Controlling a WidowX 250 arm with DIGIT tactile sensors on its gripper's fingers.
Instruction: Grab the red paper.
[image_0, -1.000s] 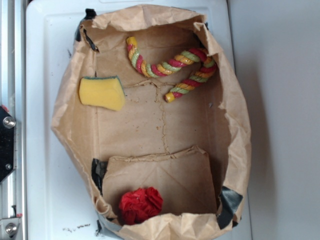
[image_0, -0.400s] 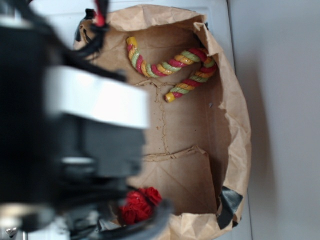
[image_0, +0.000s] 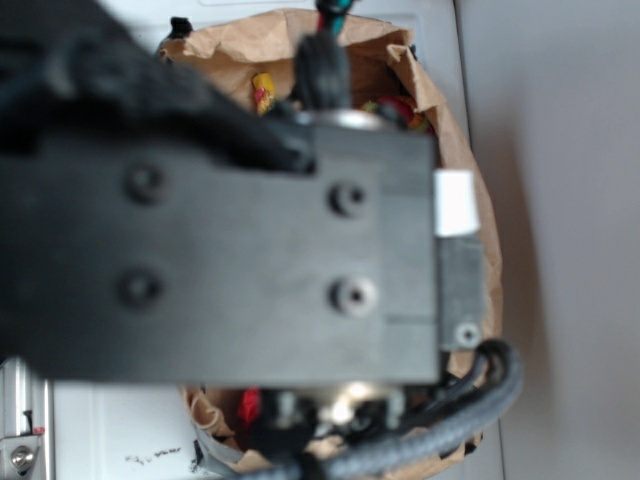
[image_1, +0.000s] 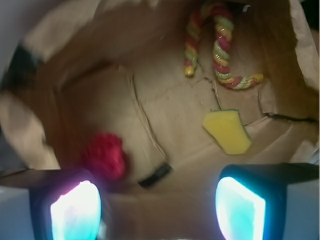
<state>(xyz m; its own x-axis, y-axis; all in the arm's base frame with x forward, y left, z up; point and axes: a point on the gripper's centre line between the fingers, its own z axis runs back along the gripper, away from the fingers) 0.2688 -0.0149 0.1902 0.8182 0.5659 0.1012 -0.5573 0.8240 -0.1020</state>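
Gripper (image_1: 157, 205): hanging wide open and empty above the bag, its glowing pads (image_1: 75, 210) framing the wrist view.
Red paper (image_1: 105, 156): lying as a crumpled wad just beyond the left pad, near the bag's wall (image_1: 22, 132).
Room: bare bag floor (image_1: 170, 115) lying open mid-bag.
Sponge (image_1: 227, 131): sitting well apart, to the right.
Rope toy (image_1: 217, 45): curling at the far end.
Arm (image_0: 220, 250): blocking most of the exterior view.

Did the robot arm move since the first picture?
Yes. It was out of sight at first; now the arm covers most of the paper bag, having come in from the left.
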